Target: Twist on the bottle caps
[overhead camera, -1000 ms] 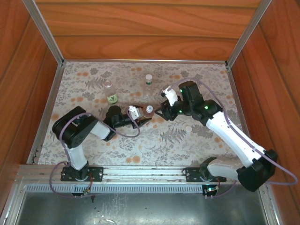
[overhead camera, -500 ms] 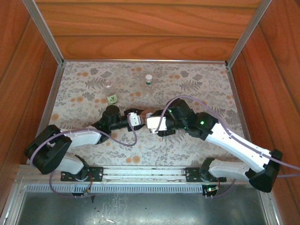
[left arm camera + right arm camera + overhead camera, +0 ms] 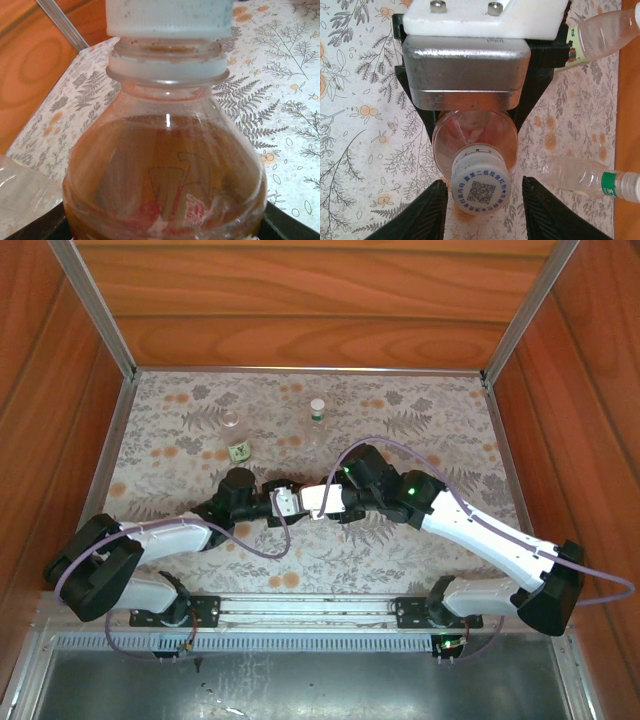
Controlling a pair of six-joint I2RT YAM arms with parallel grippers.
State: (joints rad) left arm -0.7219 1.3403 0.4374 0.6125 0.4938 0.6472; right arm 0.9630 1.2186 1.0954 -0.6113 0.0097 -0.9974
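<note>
1. Far-left area of the worktop [image 3: 440, 420]: a clear bottle with a greenish label [image 3: 238, 444] stands well apart from both arms. Whether it carries a cap cannot be determined.

2. Left gripper [image 3: 476, 135]: it reaches toward the centre of the worktop. Its black fingers [image 3: 427, 122] pinch the body of the amber bottle [image 3: 165, 175], one on each side.

3. Amber bottle: it sits at the centre of the worktop, between the two grippers. A white cap [image 3: 481, 185] with a printed code on top sits on its neck. In the left wrist view, a band of neck thread shows between the lower edge of the cap and the white collar ring [image 3: 167, 70].

4. Far centre: a second clear bottle [image 3: 317, 416], fitted with a white cap and a green band, stands beyond the grippers.

5. Right gripper [image 3: 482, 181]: it faces the left gripper, end to end. Its fingers [image 3: 427, 212] are spread, one at each side of the cap, just beside it with a gap on both sides.
</note>
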